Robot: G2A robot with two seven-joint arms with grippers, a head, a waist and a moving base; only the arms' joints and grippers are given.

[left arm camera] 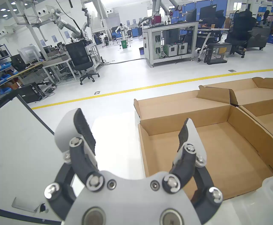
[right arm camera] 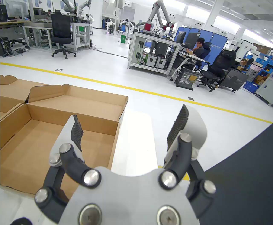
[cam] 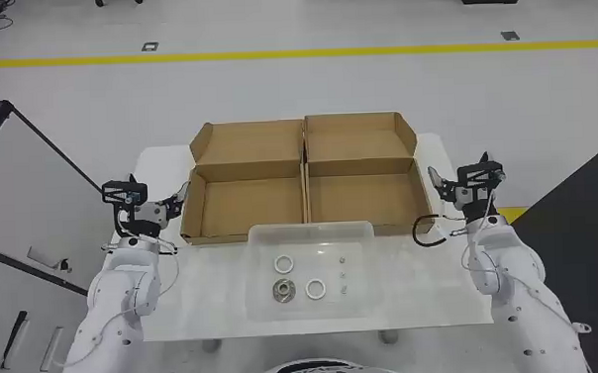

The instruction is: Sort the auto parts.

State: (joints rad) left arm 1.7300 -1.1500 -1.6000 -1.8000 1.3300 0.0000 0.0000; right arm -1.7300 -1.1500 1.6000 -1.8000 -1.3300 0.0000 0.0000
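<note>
A clear plastic tray [cam: 355,229] at the table's front middle holds two white rings [cam: 283,262] [cam: 315,288], a grey metal disc part [cam: 283,290] and a few small screws [cam: 342,277]. Behind it stand two open cardboard boxes, the left box [cam: 250,205] and the right box [cam: 364,196], both bare inside. My left gripper [cam: 177,196] [left arm camera: 134,130] hangs open beside the left box's outer wall [left arm camera: 143,149]. My right gripper [cam: 440,185] [right arm camera: 130,125] hangs open beside the right box's outer wall [right arm camera: 114,147]. Neither holds anything.
The white table [cam: 422,291] has bare strips left and right of the boxes. A black cable [cam: 424,232] loops by the right arm's wrist. A white panel [cam: 32,196] leans at the table's left, and a dark mat [cam: 577,216] lies on the floor at the right.
</note>
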